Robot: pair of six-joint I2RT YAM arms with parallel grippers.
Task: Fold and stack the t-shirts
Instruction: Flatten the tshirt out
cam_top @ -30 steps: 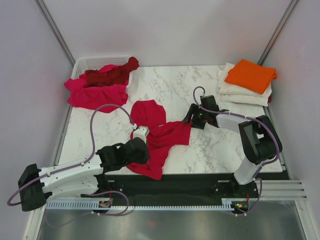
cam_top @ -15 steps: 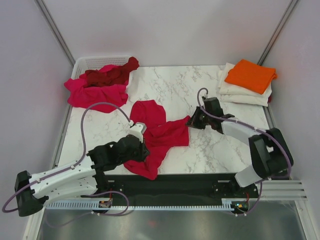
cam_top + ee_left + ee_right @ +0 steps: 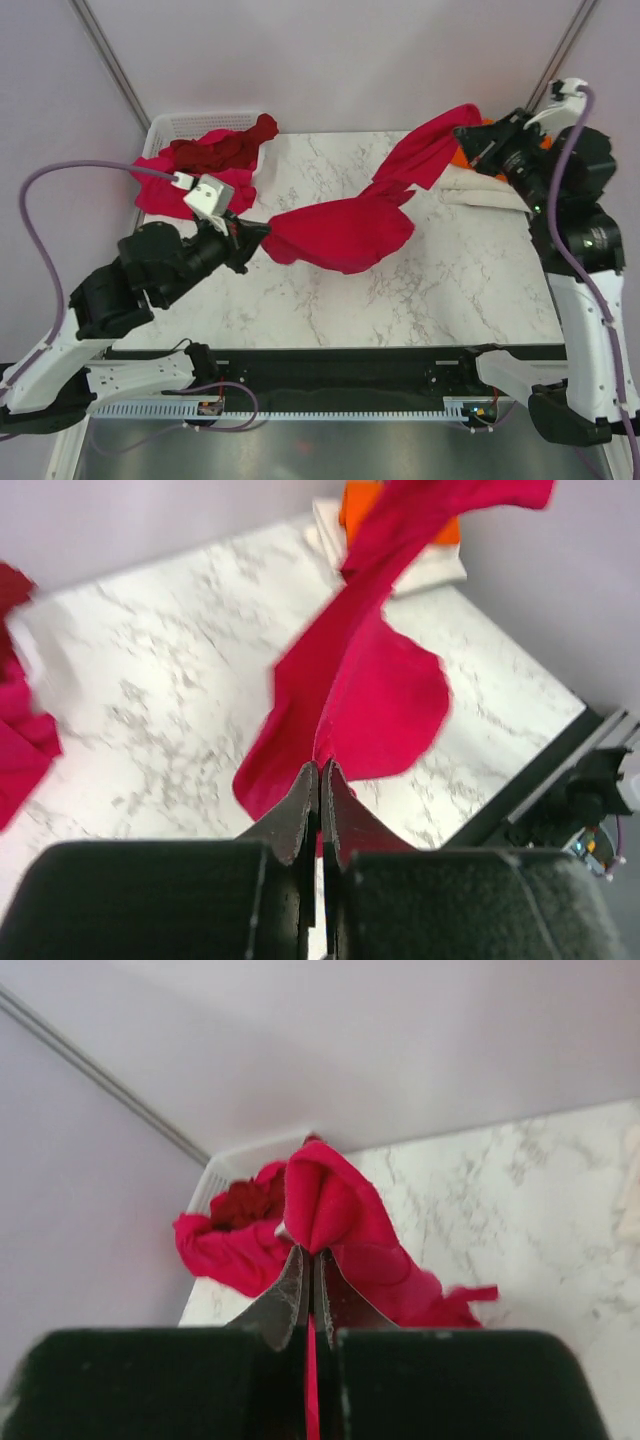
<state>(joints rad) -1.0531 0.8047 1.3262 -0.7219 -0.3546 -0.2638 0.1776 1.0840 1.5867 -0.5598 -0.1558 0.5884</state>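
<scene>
A second ago the crimson t-shirt (image 3: 345,232) lay crumpled mid-bench (image 3: 400,290). Now it hangs twisted in the air, strung from the left gripper (image 3: 258,233) at 9 o'clock to the right gripper (image 3: 466,134) at 2 o'clock, each pressed together on a pinch of cloth. It likely needs untwisting before it can be spread flat. The right gripper hovers over the folded stack, crowding the orange t-shirt (image 3: 357,498) on the cream-white t-shirts (image 3: 480,190). The magenta-pink t-shirt (image 3: 155,185) and the dark maroon t-shirt (image 3: 215,152) wait at the white basket (image 3: 190,122), 10 o'clock.

Orange t-shirt (image 3: 358,500) largely hidden behind the right gripper
</scene>
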